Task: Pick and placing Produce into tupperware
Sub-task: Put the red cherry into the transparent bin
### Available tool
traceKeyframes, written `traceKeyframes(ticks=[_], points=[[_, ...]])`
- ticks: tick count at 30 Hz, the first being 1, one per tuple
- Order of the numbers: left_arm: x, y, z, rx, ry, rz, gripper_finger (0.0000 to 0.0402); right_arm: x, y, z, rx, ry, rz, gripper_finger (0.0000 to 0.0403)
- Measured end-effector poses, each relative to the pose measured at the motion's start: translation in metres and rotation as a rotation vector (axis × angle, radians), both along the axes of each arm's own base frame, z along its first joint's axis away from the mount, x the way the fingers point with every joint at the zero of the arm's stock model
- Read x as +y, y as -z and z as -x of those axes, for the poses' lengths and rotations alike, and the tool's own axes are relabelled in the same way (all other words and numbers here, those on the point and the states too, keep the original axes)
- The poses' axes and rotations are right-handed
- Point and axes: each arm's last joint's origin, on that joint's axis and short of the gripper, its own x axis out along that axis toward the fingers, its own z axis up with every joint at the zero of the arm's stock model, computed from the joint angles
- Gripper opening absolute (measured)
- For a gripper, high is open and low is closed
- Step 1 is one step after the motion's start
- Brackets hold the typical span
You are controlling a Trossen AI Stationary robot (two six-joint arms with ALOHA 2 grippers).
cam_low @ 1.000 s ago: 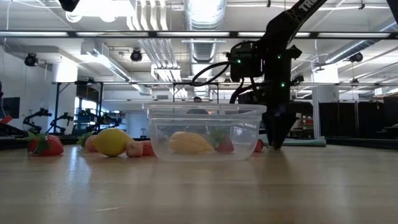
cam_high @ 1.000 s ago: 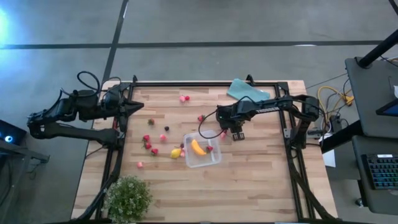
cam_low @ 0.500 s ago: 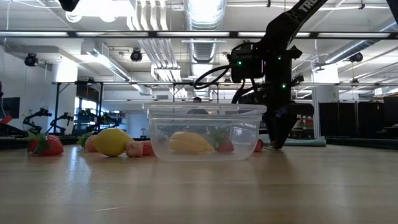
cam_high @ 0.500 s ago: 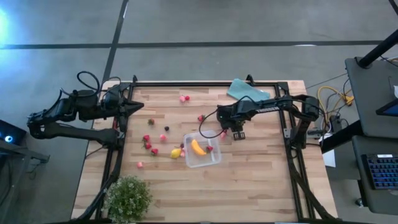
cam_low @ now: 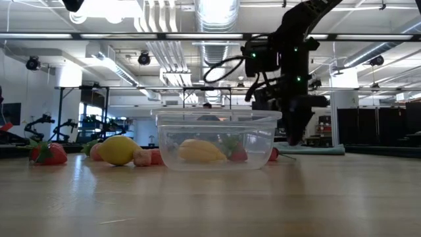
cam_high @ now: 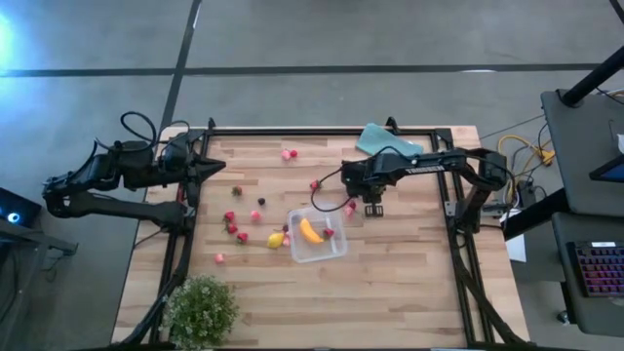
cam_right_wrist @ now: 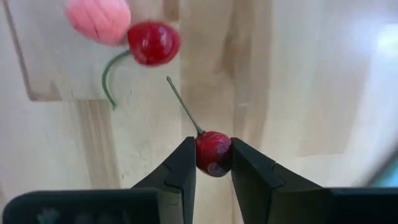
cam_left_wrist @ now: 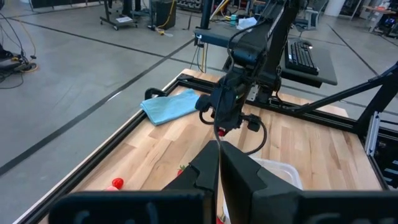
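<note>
Right wrist view is showing the right pincer (cam_right_wrist: 213,163) pinching a small red cherry (cam_right_wrist: 213,152) by its body, the stem sticking out ahead, while a second cherry (cam_right_wrist: 153,42) and a pink fruit (cam_right_wrist: 97,18) are lying on the bench (cam_right_wrist: 298,74) beyond. From above, this pincer is hanging just to the far right of the clear box (cam_high: 318,235), which is holding a banana (cam_high: 310,231). The pick looks done; next it needs carrying over the box and releasing. The left pincer (cam_left_wrist: 219,171) is waiting pressed together at the bench's far left edge. Readable writing is showing on the right arm: "TROSSEN".
</note>
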Motion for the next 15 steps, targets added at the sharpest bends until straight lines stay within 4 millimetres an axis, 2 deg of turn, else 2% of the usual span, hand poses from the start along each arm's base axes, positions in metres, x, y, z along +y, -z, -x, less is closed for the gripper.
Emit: traceKeyframes(ticks=[6, 15], points=[[0.000, 0.000, 0.000, 0.003, 0.003, -0.011, 0.0000, 0.004, -0.027, -0.014, -0.074, 0.062, 0.007, 0.0086], [0.000, 0.000, 0.001, 0.000, 0.003, -0.012, 0.0000, 0.029, -0.059, -0.039, -0.182, 0.107, -0.003, 0.0088]])
